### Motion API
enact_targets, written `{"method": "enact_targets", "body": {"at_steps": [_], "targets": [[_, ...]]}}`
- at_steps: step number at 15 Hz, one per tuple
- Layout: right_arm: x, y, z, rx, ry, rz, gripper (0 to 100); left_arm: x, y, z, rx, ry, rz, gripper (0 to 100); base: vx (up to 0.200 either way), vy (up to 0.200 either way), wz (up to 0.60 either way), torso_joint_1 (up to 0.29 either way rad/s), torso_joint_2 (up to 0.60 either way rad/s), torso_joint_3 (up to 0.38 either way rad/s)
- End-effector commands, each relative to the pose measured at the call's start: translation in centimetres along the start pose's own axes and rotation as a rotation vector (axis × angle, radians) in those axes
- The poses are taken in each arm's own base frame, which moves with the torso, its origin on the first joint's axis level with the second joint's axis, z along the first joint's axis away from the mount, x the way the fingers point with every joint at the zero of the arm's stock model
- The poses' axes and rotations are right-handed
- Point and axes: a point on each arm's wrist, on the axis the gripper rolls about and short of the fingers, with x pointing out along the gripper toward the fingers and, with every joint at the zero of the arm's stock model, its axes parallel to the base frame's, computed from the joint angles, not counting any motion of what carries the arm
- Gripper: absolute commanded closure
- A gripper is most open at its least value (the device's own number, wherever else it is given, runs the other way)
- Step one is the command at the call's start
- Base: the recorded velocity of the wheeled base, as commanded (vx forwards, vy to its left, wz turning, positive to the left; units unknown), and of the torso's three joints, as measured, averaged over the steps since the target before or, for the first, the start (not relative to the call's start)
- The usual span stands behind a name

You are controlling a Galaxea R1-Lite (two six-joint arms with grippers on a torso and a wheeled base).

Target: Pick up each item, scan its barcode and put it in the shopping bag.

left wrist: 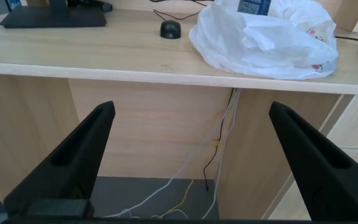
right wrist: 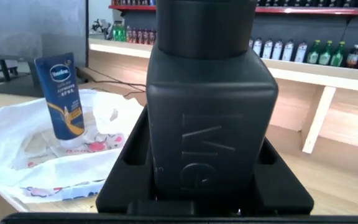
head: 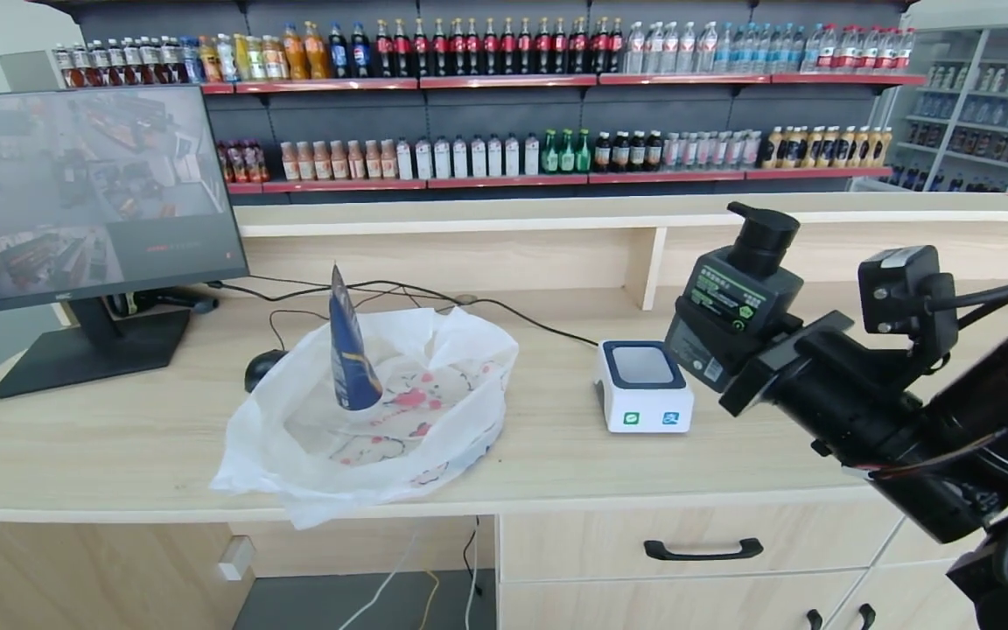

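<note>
Right gripper [head: 723, 372] sits closest to the head camera, its fingers pinching a dark pump bottle [head: 736, 297] by the lower body, one finger on each flat side. The bottle juts out past the fingertips, held in the air above the counter [head: 119, 437]. Its long axis is near upright, cap on top and leaning a little to the right, with the labelled face turned toward the head camera. Just left of its base the scanner [head: 644, 385] stands on the counter, window up. Farther left lies the open white bag [head: 469, 350], and inside it a blue tube [head: 351, 350] stands on its cap, crimped end up. A mouse [head: 263, 367] lies by the bag, beside a monitor [head: 75, 192]. Left gripper [left wrist: 191, 106] hangs below the counter edge, fingers spread and empty.
</note>
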Motion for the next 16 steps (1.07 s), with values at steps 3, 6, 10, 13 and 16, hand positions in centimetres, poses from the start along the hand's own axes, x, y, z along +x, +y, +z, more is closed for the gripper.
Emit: {"method": "enact_targets", "body": {"at_steps": [3,6,10,13,16], "targets": [[1.7,-0.1,-2.5,-0.151,0.047,0.080,100,0.0,0.0,0.0,0.000,0.001,0.000,0,0.000,0.000,0.00,0.000,0.00,0.000],[3.1,-0.8,-3.2,-0.262,0.039,0.060,100,0.0,0.0,0.0,0.000,0.001,0.000,0,0.000,0.000,0.00,0.000,0.00,0.000],[3.7,-1.2,-5.2,-0.376,0.086,0.061,100,0.0,0.0,0.0,0.000,-0.001,0.000,0,0.000,0.000,0.00,0.000,0.00,0.000],[4.9,-1.3,-5.5,-0.397,0.062,0.061,100,0.0,0.0,0.0,0.000,0.001,0.000,0,0.000,0.000,0.00,0.000,0.00,0.000],[6.7,-2.1,-5.1,-0.434,-0.004,0.060,100,0.0,0.0,0.0,0.000,-0.001,0.000,0,0.000,0.000,0.00,0.000,0.00,0.000]]}}
